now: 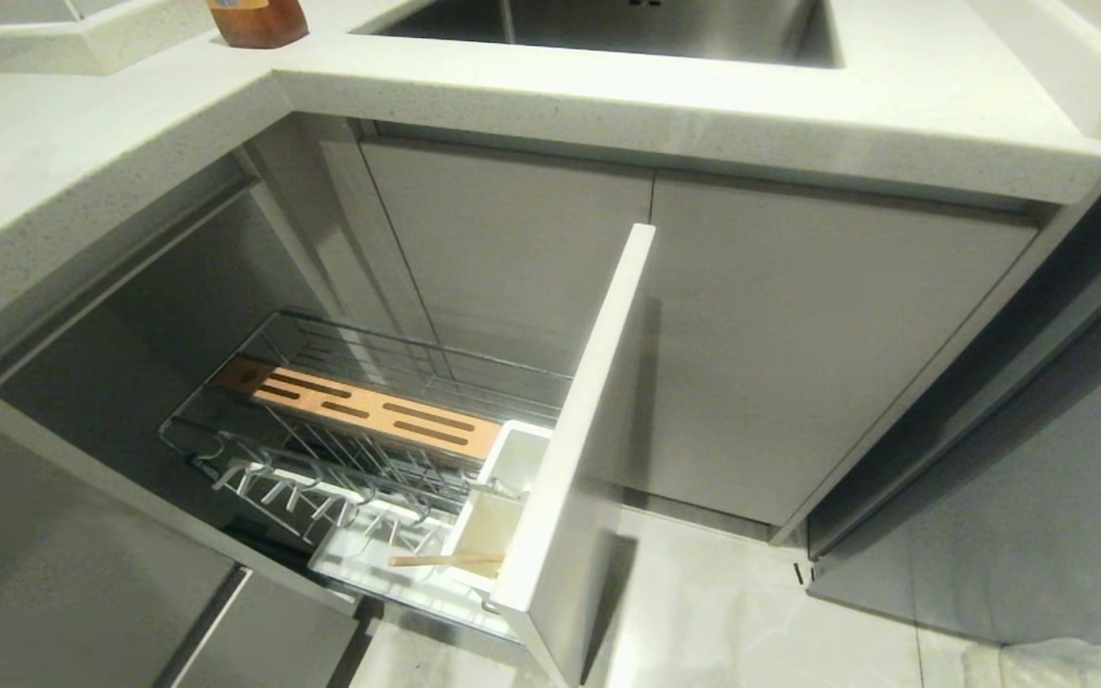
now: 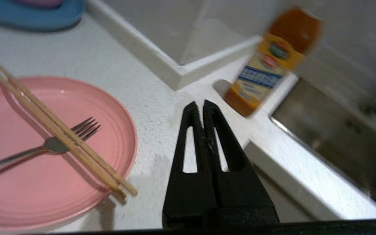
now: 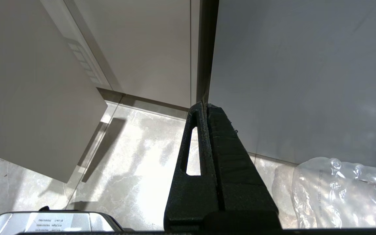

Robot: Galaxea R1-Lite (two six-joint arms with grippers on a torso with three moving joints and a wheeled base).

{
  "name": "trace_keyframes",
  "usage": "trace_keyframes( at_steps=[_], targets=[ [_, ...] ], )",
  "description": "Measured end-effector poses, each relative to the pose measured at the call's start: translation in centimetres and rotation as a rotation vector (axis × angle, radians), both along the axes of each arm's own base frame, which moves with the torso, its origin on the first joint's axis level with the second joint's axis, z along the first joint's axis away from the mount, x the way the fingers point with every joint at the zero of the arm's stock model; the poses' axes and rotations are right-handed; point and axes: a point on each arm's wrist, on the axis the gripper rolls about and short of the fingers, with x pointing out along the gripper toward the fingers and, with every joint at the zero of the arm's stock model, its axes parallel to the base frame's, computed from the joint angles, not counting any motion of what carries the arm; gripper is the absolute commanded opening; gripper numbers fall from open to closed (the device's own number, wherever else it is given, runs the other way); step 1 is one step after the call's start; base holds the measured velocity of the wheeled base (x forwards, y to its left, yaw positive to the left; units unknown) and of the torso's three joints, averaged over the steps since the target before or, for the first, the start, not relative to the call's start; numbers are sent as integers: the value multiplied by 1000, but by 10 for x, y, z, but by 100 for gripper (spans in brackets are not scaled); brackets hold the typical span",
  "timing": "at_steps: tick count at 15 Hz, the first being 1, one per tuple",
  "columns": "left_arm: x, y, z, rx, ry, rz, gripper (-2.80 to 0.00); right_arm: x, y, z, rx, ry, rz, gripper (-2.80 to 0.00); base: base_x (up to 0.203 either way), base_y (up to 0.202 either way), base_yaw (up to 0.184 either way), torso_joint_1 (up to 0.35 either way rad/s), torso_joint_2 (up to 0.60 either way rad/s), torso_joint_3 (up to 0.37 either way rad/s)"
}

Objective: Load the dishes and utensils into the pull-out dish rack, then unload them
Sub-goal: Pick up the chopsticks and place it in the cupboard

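The pull-out dish rack (image 1: 350,459) stands drawn out under the counter, with its white front panel (image 1: 579,449), slotted wood strip (image 1: 359,406) and white utensil cups (image 1: 503,487). On the counter, in the left wrist view, lies a pink plate (image 2: 28,195). A pair of wooden chopsticks (image 2: 60,130) rests across a metal fork (image 2: 54,145) on it. My left gripper (image 2: 201,106) hovers over the counter beside the plate, shut and empty. My right gripper (image 3: 205,106) is shut on nothing and hangs low, facing cabinet doors and floor. Neither arm shows in the head view.
An orange bottle (image 2: 273,62) stands at the counter corner by the steel sink (image 2: 338,137). A blue dish (image 2: 38,13) sits behind the plate. A light wooden stick (image 1: 445,561) lies in the rack by the cups. Clear bubble wrap (image 3: 344,192) lies on the floor.
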Motion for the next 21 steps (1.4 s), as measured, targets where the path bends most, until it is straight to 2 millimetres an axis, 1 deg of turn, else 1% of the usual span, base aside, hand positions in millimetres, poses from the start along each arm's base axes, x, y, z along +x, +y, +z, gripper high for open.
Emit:
trace_keyframes(
  at_steps=[1,3,6,8,10,16,17,21],
  targets=[
    [13,3,0,-73,10,49,-280,0,0,0,0,0,0,-280,0,0,0,0,0,0],
    [34,9,-4,-201,54,116,-280,0,0,0,0,0,0,-280,0,0,0,0,0,0],
    [53,20,-21,-300,157,235,-280,0,0,0,0,0,0,-280,0,0,0,0,0,0],
    [61,26,-30,-311,213,313,-280,0,0,0,0,0,0,-280,0,0,0,0,0,0],
    [66,32,-35,-316,251,350,-280,0,0,0,0,0,0,-280,0,0,0,0,0,0],
    [70,37,-41,-321,290,368,-280,0,0,0,0,0,-1,-280,0,0,0,0,0,0],
    [71,37,-42,-321,293,369,0,0,0,0,0,0,0,-280,0,0,0,0,0,0],
    [72,37,-42,-319,296,367,0,0,0,0,0,0,0,-280,0,0,0,0,0,0]
  ],
)
